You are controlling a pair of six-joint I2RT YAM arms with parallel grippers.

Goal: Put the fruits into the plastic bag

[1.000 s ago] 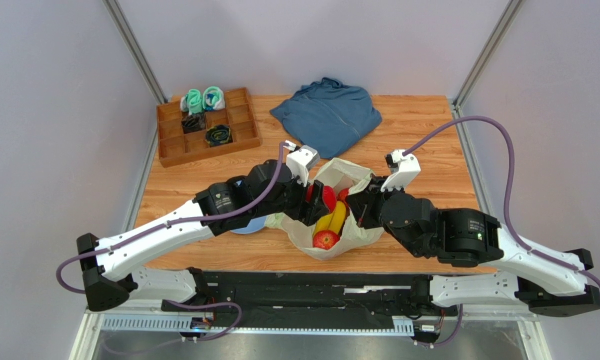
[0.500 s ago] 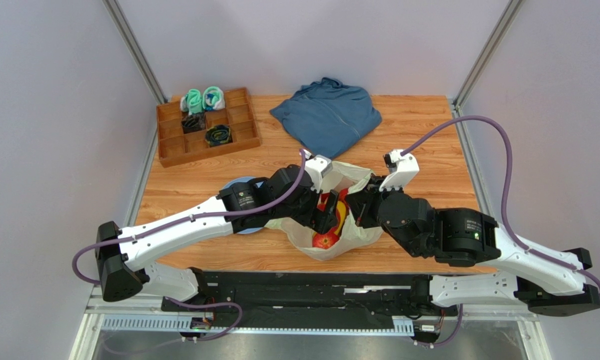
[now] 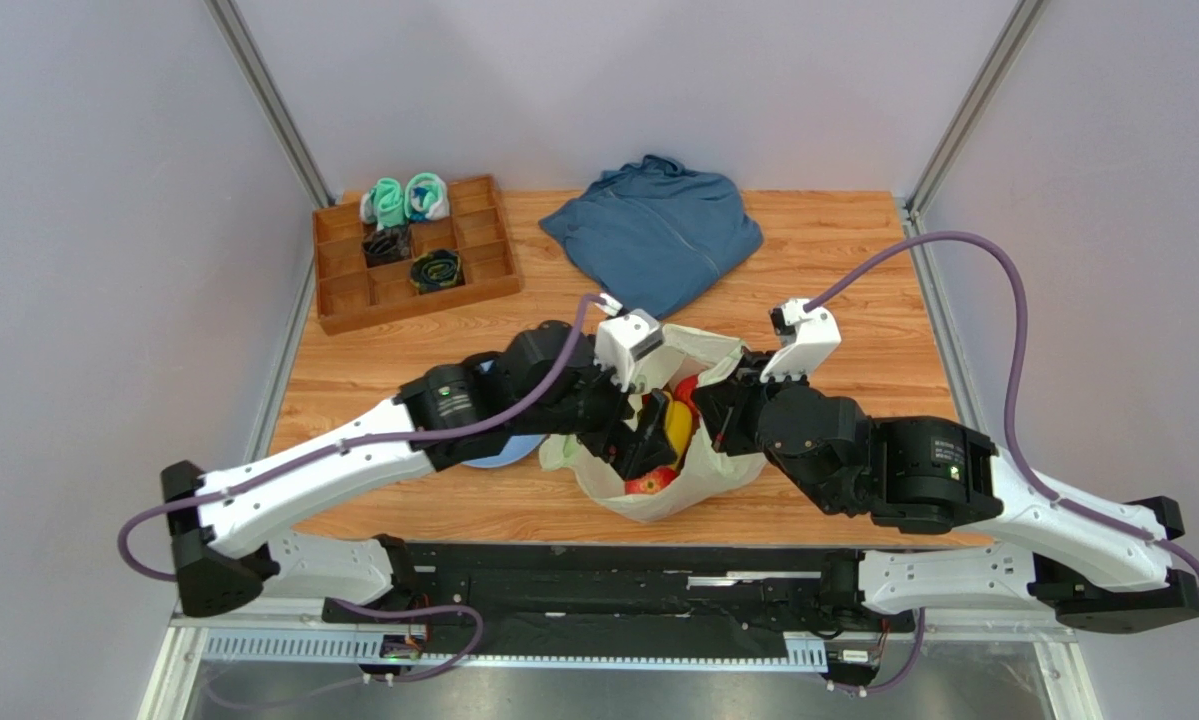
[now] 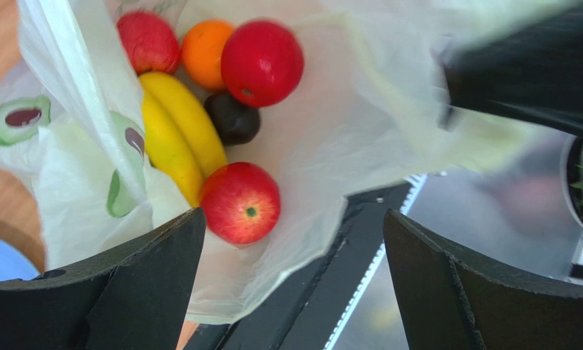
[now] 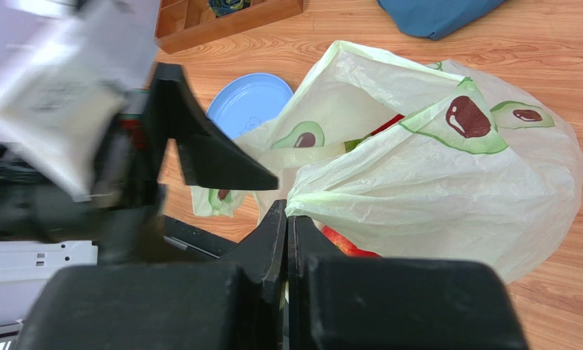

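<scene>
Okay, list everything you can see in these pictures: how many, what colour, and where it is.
plastic bag: one, pale green with avocado prints, near middle of table
red round fruits: three, red, inside bag
orange: one, orange, inside bag
bananas: two, yellow, inside bag
avocado: one, dark brown, inside bag
plate: one, blue, left of bag
tray: one, brown wood, far left corner
rolled socks: four, two teal-white, two black, in tray compartments
garment: one, blue, far middle
table: one, light wood
left gripper: one, black, open over bag's mouth
right gripper: one, black, shut on bag's edge
</scene>
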